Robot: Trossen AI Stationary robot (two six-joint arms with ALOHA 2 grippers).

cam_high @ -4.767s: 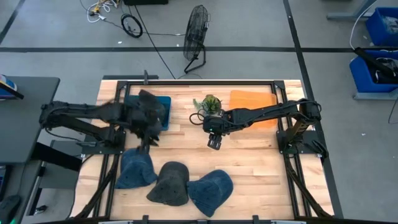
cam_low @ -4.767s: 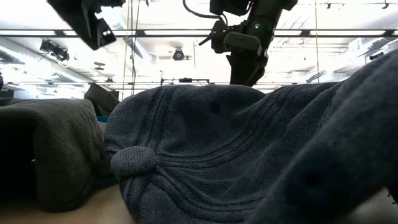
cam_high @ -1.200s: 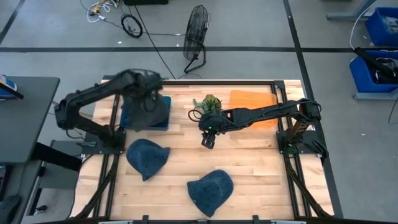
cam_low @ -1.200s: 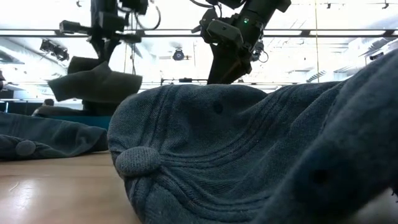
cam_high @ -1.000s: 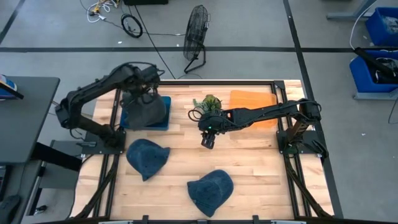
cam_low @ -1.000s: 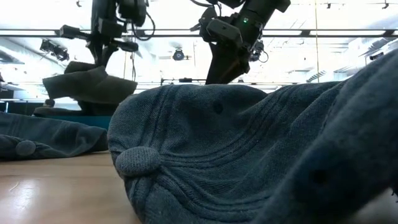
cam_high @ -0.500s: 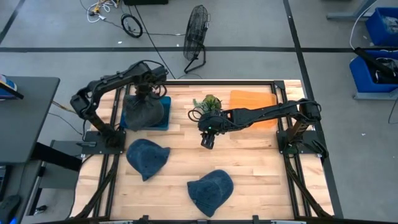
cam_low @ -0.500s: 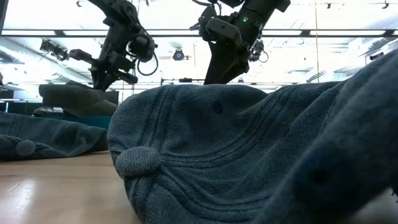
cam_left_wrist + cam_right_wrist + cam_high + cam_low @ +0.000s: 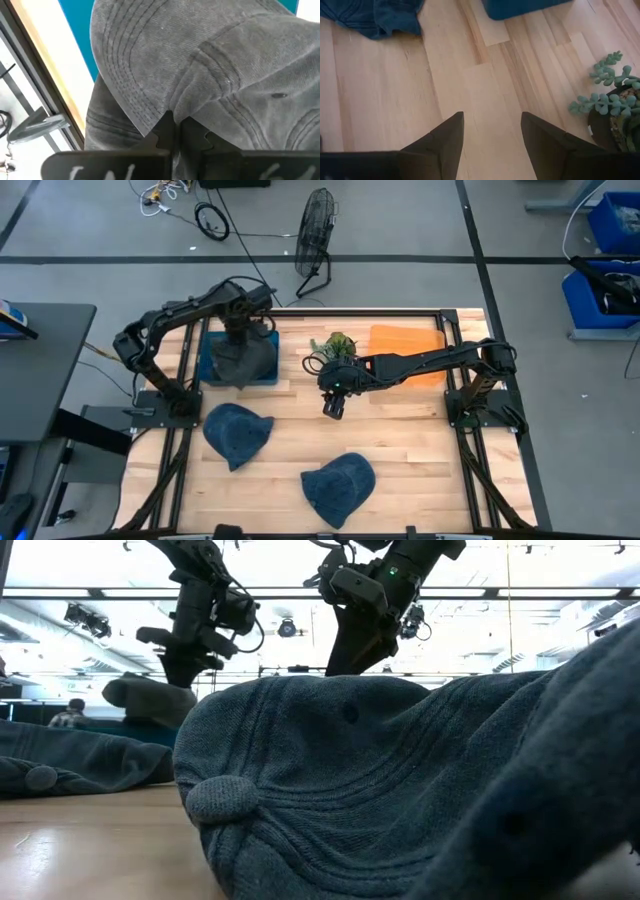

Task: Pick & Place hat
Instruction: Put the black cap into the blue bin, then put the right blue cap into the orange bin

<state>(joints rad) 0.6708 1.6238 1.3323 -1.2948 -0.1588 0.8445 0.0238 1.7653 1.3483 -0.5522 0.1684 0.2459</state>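
A dark grey hat [image 9: 246, 365] sits on a blue tray [image 9: 205, 348] at the table's far left; it also shows in the low view [image 9: 145, 696]. My left gripper [image 9: 243, 332] stands over it, shut on the hat [image 9: 200, 65]. Two blue hats [image 9: 238, 432] [image 9: 338, 483] lie flat on the wooden table nearer the front. My right gripper [image 9: 332, 408] hangs open and empty above the table's middle, and bare wood shows between its fingers [image 9: 492, 125]. My left gripper pinches a raised fold of the grey hat's crown [image 9: 167, 107] between its two shut fingers, coming from above and pointing down. The hat bunches up toward the fingers. The rest of it spreads below them over the blue tray [image 9: 75, 30].
A small potted plant [image 9: 335, 345] and an orange mat [image 9: 405, 340] are at the far middle and far right. The near blue hat [image 9: 380, 790] fills most of the low view. Bare wood lies between the hats and the right gripper.
My left gripper, still shut on the grey hat, has gone down and toward the table's far side over the blue tray. The hat, which hung clear of the tray, has come down onto it. My right gripper has kept still.
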